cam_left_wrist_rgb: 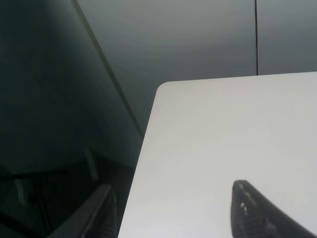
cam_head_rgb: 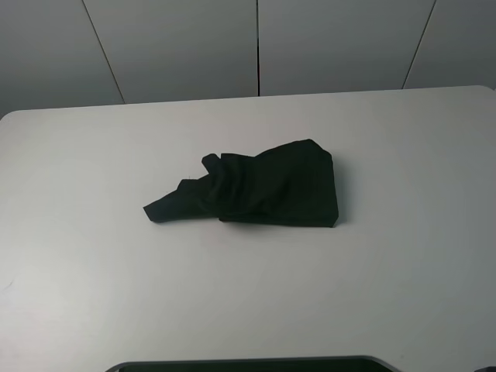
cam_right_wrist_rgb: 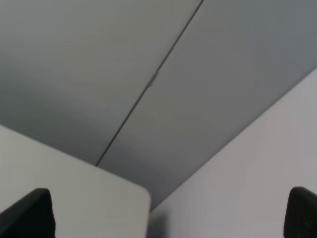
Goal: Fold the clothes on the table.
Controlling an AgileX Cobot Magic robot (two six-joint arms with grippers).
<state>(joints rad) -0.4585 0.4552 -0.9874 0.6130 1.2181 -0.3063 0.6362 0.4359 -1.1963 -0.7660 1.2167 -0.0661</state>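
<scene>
The clothes [cam_head_rgb: 260,188] are one black garment lying bunched in the middle of the white table [cam_head_rgb: 93,271]. Its right part lies flat and squarish, and a narrow crumpled end points toward the left. No print or label shows. Neither arm appears in the exterior high view. In the left wrist view my left gripper [cam_left_wrist_rgb: 173,193] hovers open over the table's corner [cam_left_wrist_rgb: 223,129], with nothing between its fingers. My right gripper [cam_right_wrist_rgb: 168,198] stands wide open, and only its two dark fingertips [cam_right_wrist_rgb: 29,213] show. The garment is out of view in both wrist views.
Grey wall panels [cam_head_rgb: 256,46] with dark seams stand behind the table's far edge. A dark curved rim [cam_head_rgb: 248,364] runs along the near edge of the exterior high view. Beside the table's left corner there is dark open floor space [cam_left_wrist_rgb: 49,173].
</scene>
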